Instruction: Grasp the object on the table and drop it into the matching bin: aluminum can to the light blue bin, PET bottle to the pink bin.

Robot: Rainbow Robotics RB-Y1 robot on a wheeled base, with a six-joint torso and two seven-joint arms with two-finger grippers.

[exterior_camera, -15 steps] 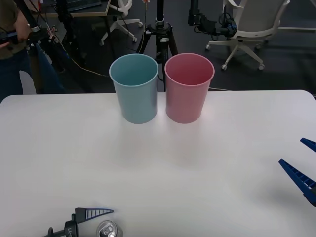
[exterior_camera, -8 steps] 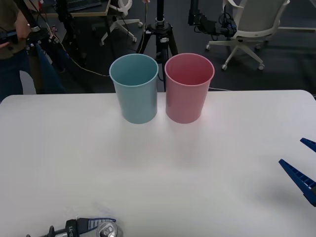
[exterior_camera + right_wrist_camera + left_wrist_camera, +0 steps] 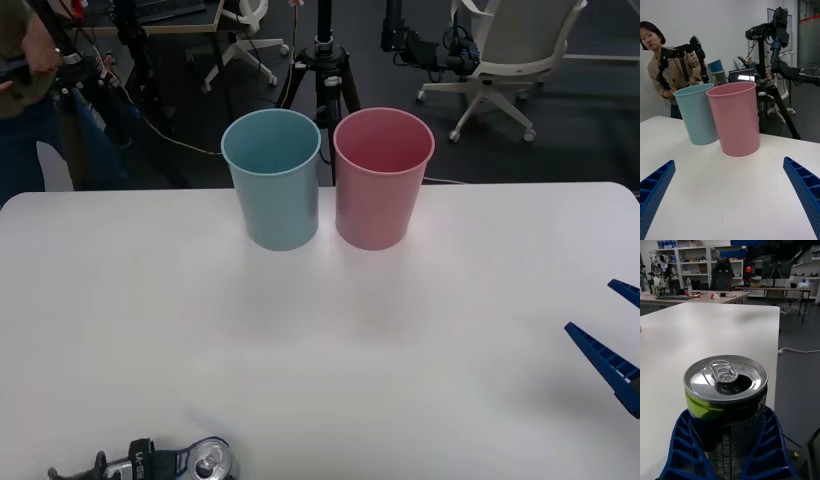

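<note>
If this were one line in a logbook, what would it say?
left claw: shut on aluminum can, near table edge | right claw: open, idle | light blue bin: empty

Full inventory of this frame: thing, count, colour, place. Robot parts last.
aluminum can: 1, silver top with pull tab, dark body with green band, upright at the table's near edge, robot's left side
light blue bin: 1, pale blue, far middle of the table, beside the pink one
pink bin: 1, pink, to the blue bin's right
table: 1, white
tripod: 1, black, on the floor behind the bins
office chair: 1, white, far right on the floor
left gripper: blue jaws shut on the can
right gripper: blue jaws open, over the table's right side
</note>
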